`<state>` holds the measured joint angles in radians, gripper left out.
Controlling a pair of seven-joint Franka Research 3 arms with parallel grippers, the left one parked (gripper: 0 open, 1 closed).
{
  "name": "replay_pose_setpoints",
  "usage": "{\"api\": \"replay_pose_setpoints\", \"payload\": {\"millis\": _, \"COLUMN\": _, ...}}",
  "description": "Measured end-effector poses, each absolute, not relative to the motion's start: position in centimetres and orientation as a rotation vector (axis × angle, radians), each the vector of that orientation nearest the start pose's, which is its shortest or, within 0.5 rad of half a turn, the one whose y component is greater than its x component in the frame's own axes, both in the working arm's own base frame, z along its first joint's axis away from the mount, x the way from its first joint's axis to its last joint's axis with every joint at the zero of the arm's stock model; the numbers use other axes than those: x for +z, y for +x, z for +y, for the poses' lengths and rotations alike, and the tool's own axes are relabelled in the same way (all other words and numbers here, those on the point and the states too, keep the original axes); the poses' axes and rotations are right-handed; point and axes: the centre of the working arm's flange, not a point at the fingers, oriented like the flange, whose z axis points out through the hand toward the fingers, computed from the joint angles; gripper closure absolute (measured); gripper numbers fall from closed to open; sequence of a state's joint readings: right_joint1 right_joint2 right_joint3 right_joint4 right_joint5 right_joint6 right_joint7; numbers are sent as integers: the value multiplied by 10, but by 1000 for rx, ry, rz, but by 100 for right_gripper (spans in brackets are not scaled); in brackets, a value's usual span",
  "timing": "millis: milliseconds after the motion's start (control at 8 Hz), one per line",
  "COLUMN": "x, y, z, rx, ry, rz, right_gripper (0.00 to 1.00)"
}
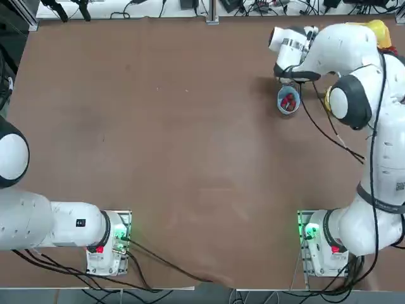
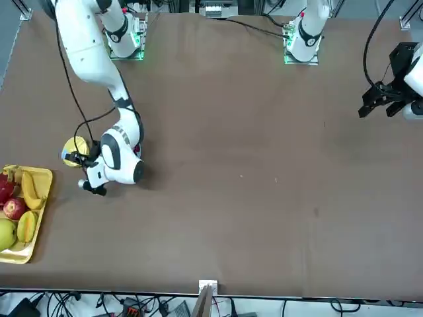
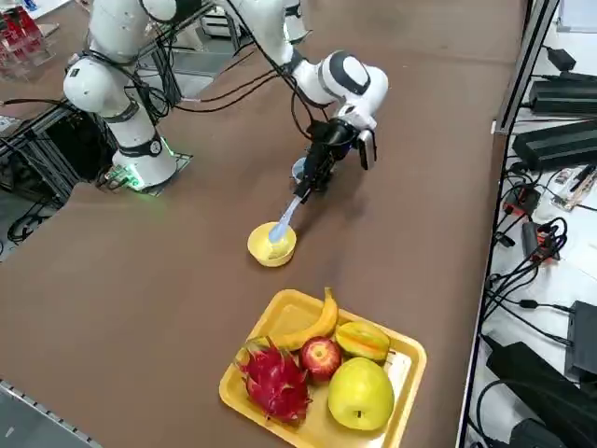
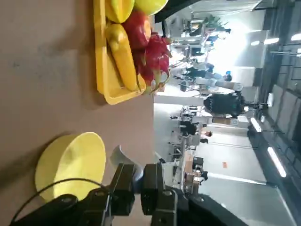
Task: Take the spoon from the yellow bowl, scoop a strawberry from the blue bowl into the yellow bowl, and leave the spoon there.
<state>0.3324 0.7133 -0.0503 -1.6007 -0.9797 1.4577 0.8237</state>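
While the blue bowl [image 1: 288,101] of red strawberries [image 1: 289,101] is seen best from overhead, upper right, the side view shows the pale plastic spoon [image 3: 284,223] clamped in the closed right gripper [image 3: 314,180], its scoop resting in the round yellow bowl [image 3: 271,245] left of centre.

worktop [image 1: 190,145]: brown, matte, fills most of the top view | cables [image 1: 253,6]: bundled along upper edge | black boxes [image 3: 560,140] and cords: right edge of right side view | hall [image 4: 225,94]: long, bright ceiling strip lights [image 4: 275,160], right of wrist view
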Motion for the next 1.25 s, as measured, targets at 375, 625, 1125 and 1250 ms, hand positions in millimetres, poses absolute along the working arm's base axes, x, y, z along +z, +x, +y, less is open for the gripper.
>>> {"api": "replay_pose_setpoints", "payload": {"millis": 375, "x": 310, "y": 620, "z": 132, "rx": -195, "ry": 2094, "rz": -172, "right_gripper": 89}}
{"api": "replay_pose_setpoints", "payload": {"millis": 625, "x": 351, "y": 612, "z": 187, "rx": -212, "ry": 2258, "rz": -212, "right_gripper": 89}}
{"api": "replay_pose_setpoints", "payload": {"millis": 1125, "x": 417, "y": 600, "z": 234, "rx": -224, "ry": 2631, "rz": -318, "right_gripper": 89}}
{"api": "replay_pose_setpoints", "payload": {"millis": 1250, "x": 427, "y": 599, "z": 232, "rx": -192, "ry": 2695, "rz": -351, "right_gripper": 89}}
